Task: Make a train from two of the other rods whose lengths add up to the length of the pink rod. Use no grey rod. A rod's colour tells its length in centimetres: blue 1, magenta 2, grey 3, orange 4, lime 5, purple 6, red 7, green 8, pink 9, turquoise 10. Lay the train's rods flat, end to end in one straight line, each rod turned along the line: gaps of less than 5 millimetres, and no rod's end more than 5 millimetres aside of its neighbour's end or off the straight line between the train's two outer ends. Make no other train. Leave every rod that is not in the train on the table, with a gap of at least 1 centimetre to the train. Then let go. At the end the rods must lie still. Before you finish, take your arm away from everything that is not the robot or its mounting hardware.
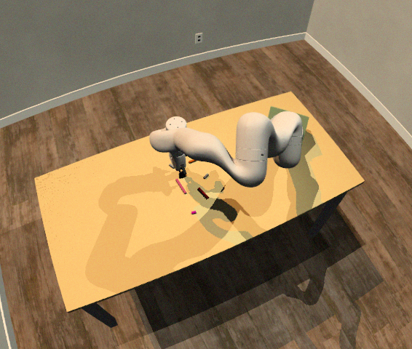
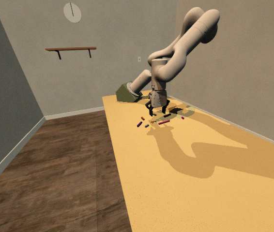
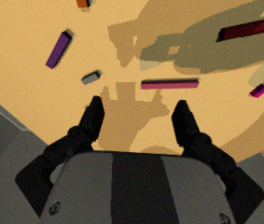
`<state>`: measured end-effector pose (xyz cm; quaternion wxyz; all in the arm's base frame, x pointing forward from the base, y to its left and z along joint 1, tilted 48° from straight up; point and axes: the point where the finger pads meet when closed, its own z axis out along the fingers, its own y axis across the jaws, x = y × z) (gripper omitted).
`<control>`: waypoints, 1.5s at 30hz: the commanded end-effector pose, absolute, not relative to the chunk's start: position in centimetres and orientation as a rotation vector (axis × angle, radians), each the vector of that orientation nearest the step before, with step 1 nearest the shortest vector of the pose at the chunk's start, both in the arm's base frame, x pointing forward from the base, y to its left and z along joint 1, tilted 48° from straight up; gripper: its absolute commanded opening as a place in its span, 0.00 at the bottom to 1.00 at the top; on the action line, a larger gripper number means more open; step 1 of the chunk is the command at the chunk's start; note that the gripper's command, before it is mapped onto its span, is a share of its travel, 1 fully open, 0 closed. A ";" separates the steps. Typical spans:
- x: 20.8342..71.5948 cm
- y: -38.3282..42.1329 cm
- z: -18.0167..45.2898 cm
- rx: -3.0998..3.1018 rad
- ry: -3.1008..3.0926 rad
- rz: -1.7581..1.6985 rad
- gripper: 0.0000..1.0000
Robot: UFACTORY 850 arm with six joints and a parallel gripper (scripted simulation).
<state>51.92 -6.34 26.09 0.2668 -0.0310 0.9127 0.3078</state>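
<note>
At least seven rods lie separately on the desk (image 1: 86,210), none joined end to end. Pincer (image 3: 138,119) hangs released above the surface, jaws spread wide, nothing between them. Pink rod (image 3: 170,84) lies flat just ahead of the fingertips. Red rod (image 3: 250,29) lies beyond it in shadow, magenta rod (image 3: 259,90) to its right. Purple rod (image 3: 59,49), grey rod (image 3: 90,77) and orange rod (image 3: 82,3) lie to the left.
</note>
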 end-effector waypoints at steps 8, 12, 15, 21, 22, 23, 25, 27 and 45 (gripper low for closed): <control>52.0 -6.3 26.2 -0.106 2.459 0.822 1.00; 52.0 -6.0 26.5 -0.168 2.447 0.799 1.00; 52.0 -5.7 26.7 -0.238 2.432 0.774 1.00; 51.9 -4.6 27.5 -0.461 2.371 0.688 1.00; 51.9 -4.5 27.7 -0.492 2.361 0.676 1.00; 51.9 -4.4 27.8 -0.522 2.351 0.664 1.00; 51.9 -4.1 28.0 -0.583 2.330 0.639 1.00; 51.9 -3.8 28.3 -0.642 2.307 0.615 1.00; 51.6 -1.2 30.3 -1.130 2.060 0.393 1.00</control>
